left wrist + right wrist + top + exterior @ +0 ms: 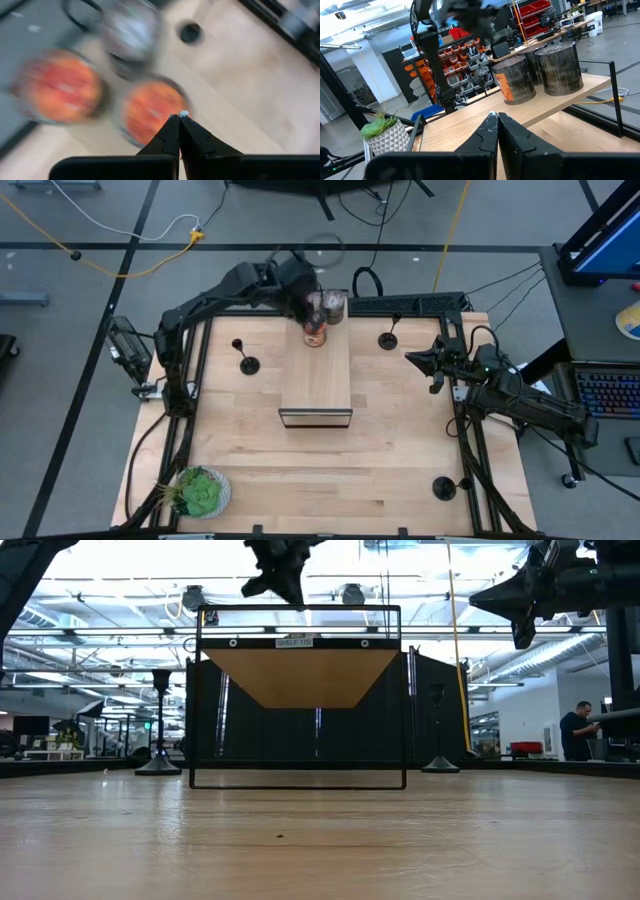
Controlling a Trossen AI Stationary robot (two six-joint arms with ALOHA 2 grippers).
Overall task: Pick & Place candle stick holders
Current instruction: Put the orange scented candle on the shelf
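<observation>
Left gripper (312,308), clenched and empty, hovers above the jars (322,315) on the shelf (316,375); the nearest candle holder (247,363) stands upright on the table (330,470), beside the shelf on the left arm's side.

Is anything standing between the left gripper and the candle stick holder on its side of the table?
Nothing visible blocks it. The left gripper, shut, hovers over the jars at the far end of the wooden shelf. The candle stick holder stands beside that shelf on the bare table, with open tabletop around it.
</observation>
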